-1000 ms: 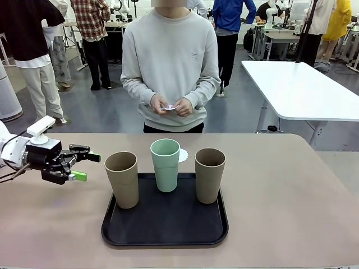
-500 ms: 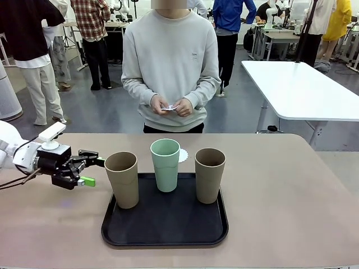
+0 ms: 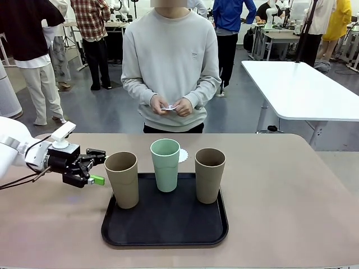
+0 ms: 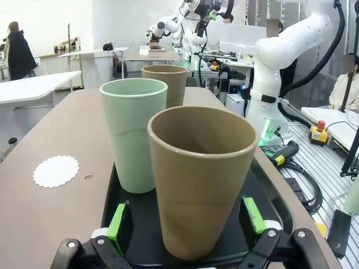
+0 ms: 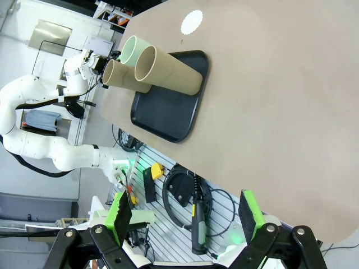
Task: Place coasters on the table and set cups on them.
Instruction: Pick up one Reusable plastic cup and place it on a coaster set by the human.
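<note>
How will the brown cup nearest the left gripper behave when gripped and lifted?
The brown cup looks empty, so probably light. Tall with a narrower base, it may tip if pushed high. Its matte wall should not slip much.

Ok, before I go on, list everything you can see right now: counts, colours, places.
Brown-tan cups: two, upright at the tray's left and right.
Mint green cup: one, upright at the tray's far edge.
Tray: one, black, on the beige table.
Coaster: one, white, flat on the beige table behind the mint green cup.
Paper: white, count unclear, in the person's hands.
Beige table: one.
White table: one, far right.
Person's hands: two, together, far side.
Left gripper: open, beside the left brown-tan cup.
Right gripper: open, empty.
</note>
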{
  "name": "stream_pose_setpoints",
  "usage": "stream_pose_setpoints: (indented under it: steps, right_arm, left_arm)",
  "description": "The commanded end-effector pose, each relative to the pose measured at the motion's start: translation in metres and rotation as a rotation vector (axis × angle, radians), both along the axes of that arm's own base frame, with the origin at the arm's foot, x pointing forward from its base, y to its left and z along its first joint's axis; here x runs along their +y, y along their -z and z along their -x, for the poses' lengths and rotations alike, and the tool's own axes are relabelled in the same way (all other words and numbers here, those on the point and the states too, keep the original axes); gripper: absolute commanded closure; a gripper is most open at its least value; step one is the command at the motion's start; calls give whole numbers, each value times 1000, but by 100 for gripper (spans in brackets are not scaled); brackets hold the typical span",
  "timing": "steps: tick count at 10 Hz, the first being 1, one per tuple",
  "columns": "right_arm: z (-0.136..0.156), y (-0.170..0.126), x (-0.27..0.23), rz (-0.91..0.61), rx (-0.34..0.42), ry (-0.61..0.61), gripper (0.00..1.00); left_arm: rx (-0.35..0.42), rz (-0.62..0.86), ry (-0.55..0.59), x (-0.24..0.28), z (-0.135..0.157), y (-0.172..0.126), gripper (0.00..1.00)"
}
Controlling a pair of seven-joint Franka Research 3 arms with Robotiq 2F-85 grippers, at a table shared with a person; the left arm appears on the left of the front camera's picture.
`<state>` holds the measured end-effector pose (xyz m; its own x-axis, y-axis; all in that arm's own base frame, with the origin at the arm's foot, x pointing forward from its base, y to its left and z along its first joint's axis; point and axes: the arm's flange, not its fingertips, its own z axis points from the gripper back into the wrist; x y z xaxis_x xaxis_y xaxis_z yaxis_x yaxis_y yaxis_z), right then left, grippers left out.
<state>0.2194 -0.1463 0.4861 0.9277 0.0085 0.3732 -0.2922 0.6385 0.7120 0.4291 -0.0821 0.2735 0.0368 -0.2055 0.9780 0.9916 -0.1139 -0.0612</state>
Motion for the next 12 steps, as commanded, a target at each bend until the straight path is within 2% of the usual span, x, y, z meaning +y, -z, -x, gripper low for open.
stream_pose_setpoints:
  steps: [1,12]
  right_arm:
    - [-1,0,0,-13,-2,-3,0]
    - [-1,0,0,-13,-2,-3,0]
  left_arm:
    - [15,-2,-23,-8,-8,7,0]
    - [96,-26,42,-17,-1,47,0]
